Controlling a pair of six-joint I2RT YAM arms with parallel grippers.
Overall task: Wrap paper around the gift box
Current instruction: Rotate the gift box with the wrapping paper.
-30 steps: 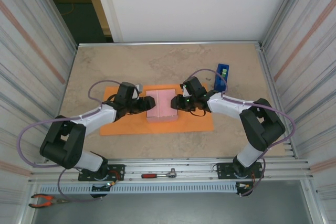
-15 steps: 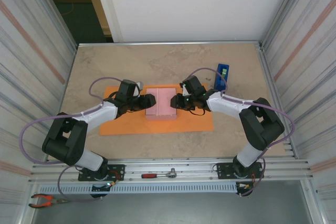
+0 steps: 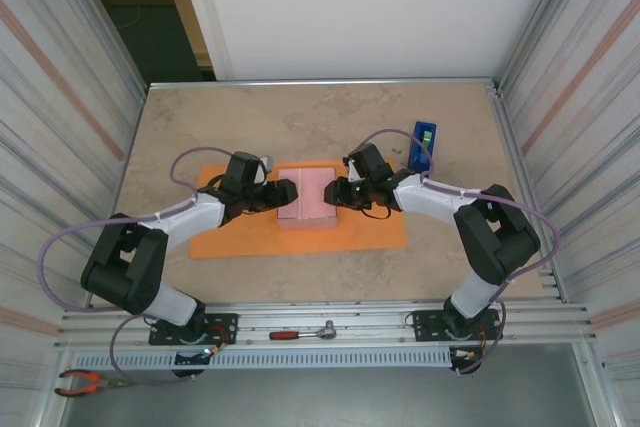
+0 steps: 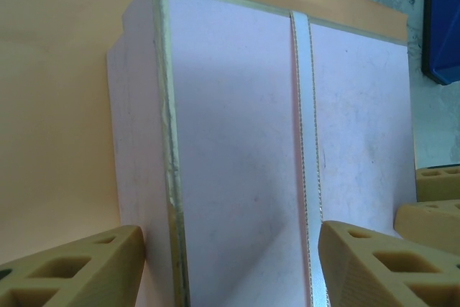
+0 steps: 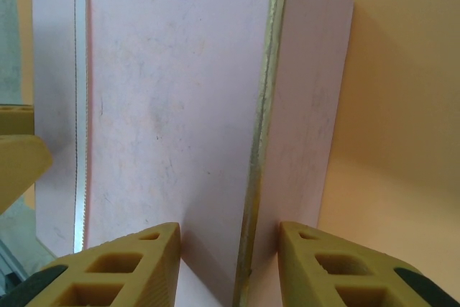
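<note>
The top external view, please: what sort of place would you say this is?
Probably a robotics lab work cell: ribbed metal panels wall in a stone-patterned table, an aluminium rail runs along its near edge, and a ratchet and pliers lie beside it.

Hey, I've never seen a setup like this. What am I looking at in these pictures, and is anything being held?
This is a robot: a left arm and a right arm bolted at the near edge of a table. The wide picture looks down from above. The other two come from a camera on each wrist, so the tan fingers at their bottom belong to that arm. A pink box lies flat on an orange paper, with a blue tape dispenser off its far right corner. The left tool and the right tool meet the box from opposite ends, jaws apart, each straddling an edge. Nothing is lifted.
</note>
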